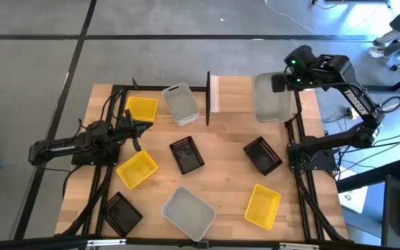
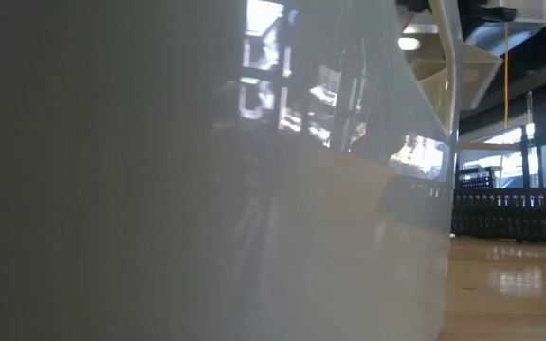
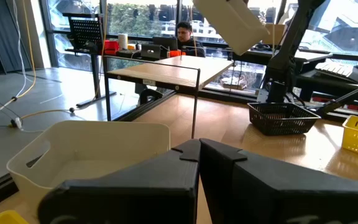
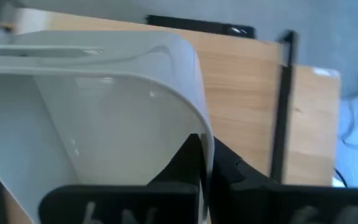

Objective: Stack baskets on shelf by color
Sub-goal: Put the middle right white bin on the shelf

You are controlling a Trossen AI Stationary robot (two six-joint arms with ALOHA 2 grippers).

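Note:
My right gripper (image 1: 281, 82) is shut on a translucent whitish basket (image 1: 271, 97) held in the air over the right end of the shelf (image 1: 233, 94); the left wrist view shows this basket (image 3: 229, 22) tilted, high above the plank. A second translucent basket (image 1: 180, 104) stands on the table left of the shelf's black post. My left gripper (image 1: 132, 128) waits shut at the table's left, touching nothing. Yellow baskets (image 1: 142, 109) (image 1: 137, 169) (image 1: 263, 206), black baskets (image 1: 186, 154) (image 1: 262, 155) (image 1: 121, 213) and a third translucent one (image 1: 187, 212) lie scattered on the table. My right gripper pinches the rim of one side wall (image 4: 201, 127) of the translucent basket, one finger inside the basket and one outside. The fingers come slanting down from above. The basket is lifted clear and tilted, with its open side turned toward the wrist camera.
The shelf's thin black posts (image 1: 208, 97) (image 1: 298, 104) stand at its ends. The black frame rails (image 1: 106, 173) run along the table's left and right sides. In the low view a translucent basket (image 2: 207, 189) fills most of the picture, with a black basket (image 2: 515, 213) behind.

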